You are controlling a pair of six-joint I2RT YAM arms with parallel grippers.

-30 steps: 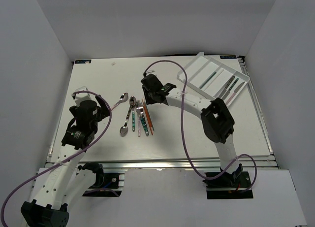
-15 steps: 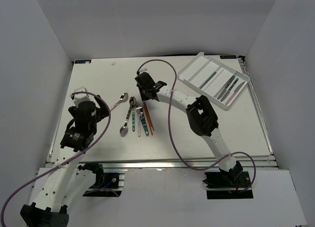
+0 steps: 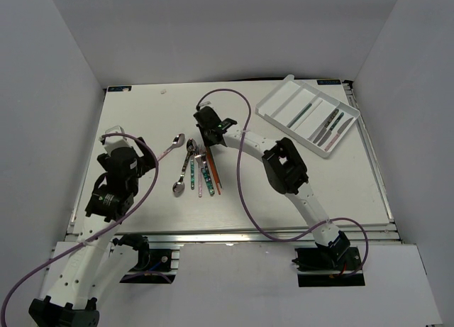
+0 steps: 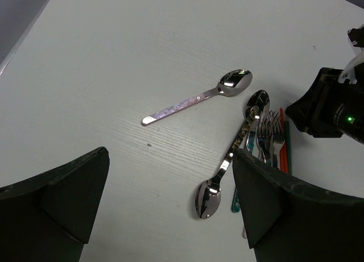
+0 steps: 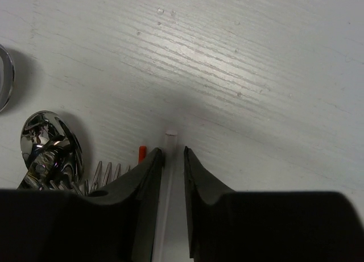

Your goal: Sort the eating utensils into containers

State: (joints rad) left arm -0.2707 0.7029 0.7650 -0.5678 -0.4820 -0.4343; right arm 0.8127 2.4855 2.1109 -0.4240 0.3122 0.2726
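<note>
Fingers of your right gripper (image 5: 170, 154), back from the tray (image 3: 282, 100), now straddle a pale chopstick (image 5: 168, 182) (slightly apart, unclamped); next pick looks ready.

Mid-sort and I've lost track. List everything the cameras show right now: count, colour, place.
tray: one, white, far right corner
cutlery in tray: at least three pieces, teal and pinkish handles, lying along its slots
pile: overlapping spoons and forks, teal handles, centre; count unclear
loose spoon: one, pink handle, just left of the pile
orange sticks: two, right edge of the pile
pale stick: one, far end of the pile
table: one, white
cables: two, purple, one per arm
left claw: open, above the table near the loose spoon
right claw: fingers flank the pale stick; contact unclear
</note>
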